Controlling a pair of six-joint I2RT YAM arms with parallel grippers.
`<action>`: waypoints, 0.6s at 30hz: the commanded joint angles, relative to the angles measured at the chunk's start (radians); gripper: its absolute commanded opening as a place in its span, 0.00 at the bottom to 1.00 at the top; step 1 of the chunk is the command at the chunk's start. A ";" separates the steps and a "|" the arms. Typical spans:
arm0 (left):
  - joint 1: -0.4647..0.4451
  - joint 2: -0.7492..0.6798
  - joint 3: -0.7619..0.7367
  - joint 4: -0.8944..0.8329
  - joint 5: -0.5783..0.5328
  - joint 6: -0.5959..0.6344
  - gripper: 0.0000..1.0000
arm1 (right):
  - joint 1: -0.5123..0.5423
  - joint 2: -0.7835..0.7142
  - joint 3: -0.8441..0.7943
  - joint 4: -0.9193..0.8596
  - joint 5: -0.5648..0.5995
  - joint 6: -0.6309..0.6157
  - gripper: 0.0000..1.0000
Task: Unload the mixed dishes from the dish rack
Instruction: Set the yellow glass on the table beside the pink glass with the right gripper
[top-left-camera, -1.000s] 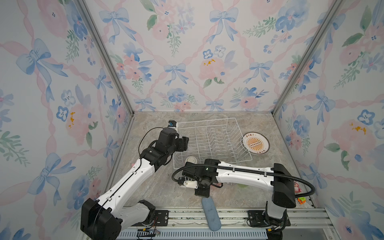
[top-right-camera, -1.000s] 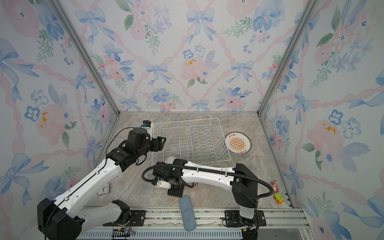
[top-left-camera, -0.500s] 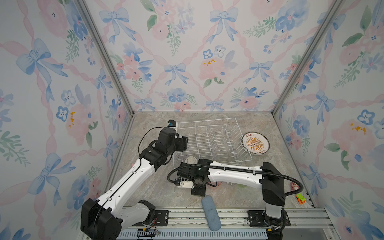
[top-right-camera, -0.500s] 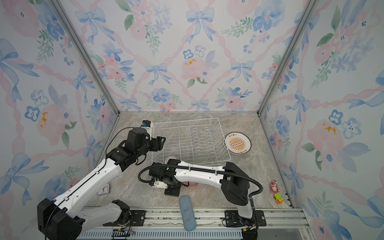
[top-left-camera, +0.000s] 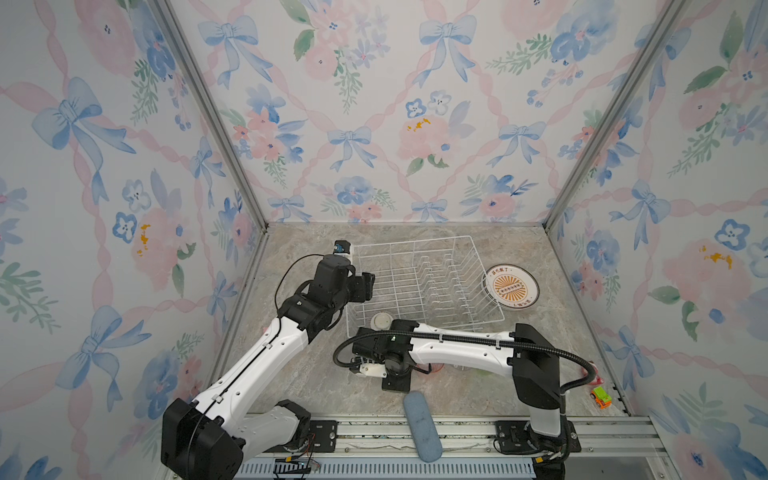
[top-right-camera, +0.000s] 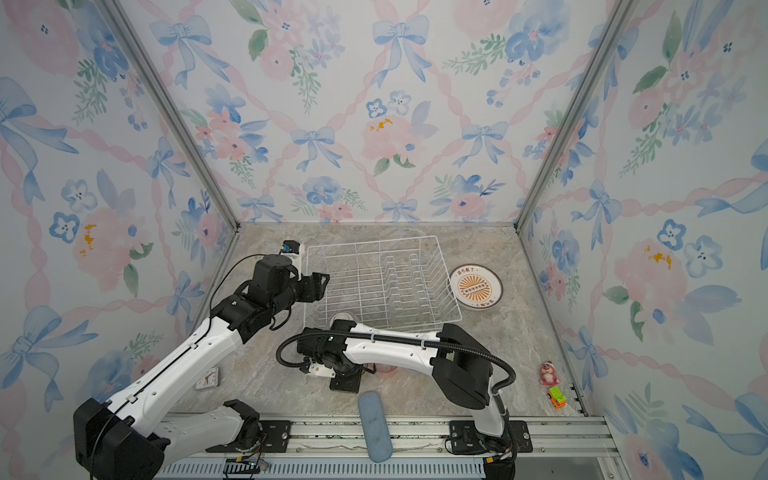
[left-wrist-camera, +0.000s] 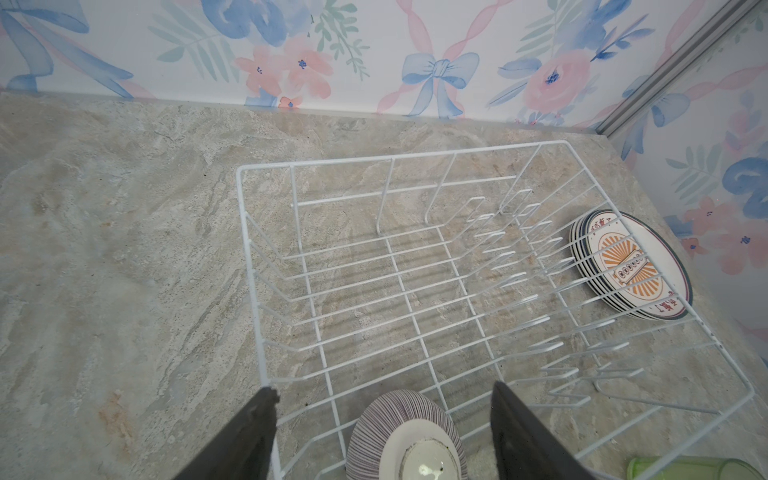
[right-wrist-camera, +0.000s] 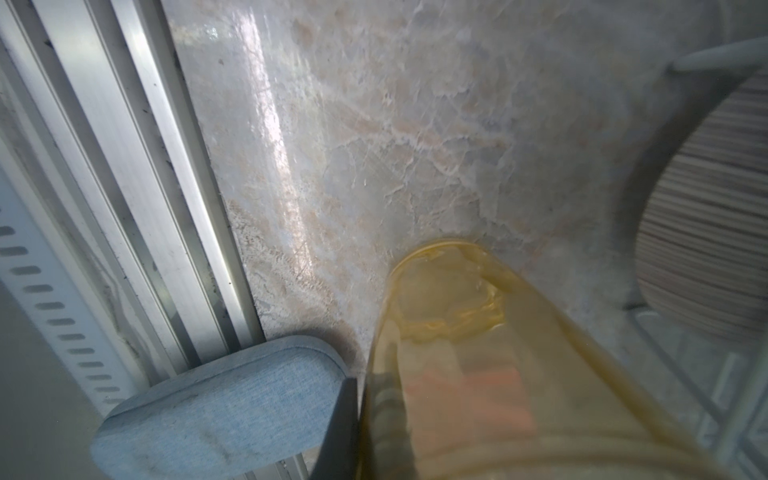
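The white wire dish rack (top-left-camera: 419, 286) (left-wrist-camera: 415, 266) stands mid-table. An upturned striped bowl (top-left-camera: 381, 321) (left-wrist-camera: 374, 432) with a white foot sits in its near left corner. My left gripper (top-left-camera: 368, 286) (left-wrist-camera: 384, 390) hangs open just above that bowl, at the rack's left side. A stack of plates (top-left-camera: 510, 286) (left-wrist-camera: 631, 266) lies on the table outside the rack's right side. In front of the rack, my right gripper (top-left-camera: 390, 374) (right-wrist-camera: 368, 380) is shut on the wall of a yellow tumbler (right-wrist-camera: 478, 353), low over the table. In both top views the arm hides this tumbler.
A blue-grey pad (top-left-camera: 422, 428) (right-wrist-camera: 216, 407) lies across the front rail beside the right gripper. A pink tumbler (top-right-camera: 382, 368) and a green one (left-wrist-camera: 681, 467) lie under the right arm. A clock (top-right-camera: 207, 378) sits front left, small toys (top-right-camera: 548, 372) front right.
The right arm's elbow has swung left and its wrist has dropped slightly lower, still holding the yellow tumbler. The left arm has stayed still.
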 joint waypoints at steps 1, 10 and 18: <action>0.009 -0.021 -0.017 -0.013 0.008 0.014 0.76 | -0.006 0.025 0.028 -0.034 0.022 -0.004 0.00; 0.010 -0.024 -0.021 -0.014 0.012 0.014 0.76 | -0.016 0.032 0.031 -0.011 0.031 -0.004 0.03; 0.011 -0.029 -0.023 -0.014 0.011 0.014 0.76 | -0.018 0.036 0.027 -0.013 0.029 -0.001 0.17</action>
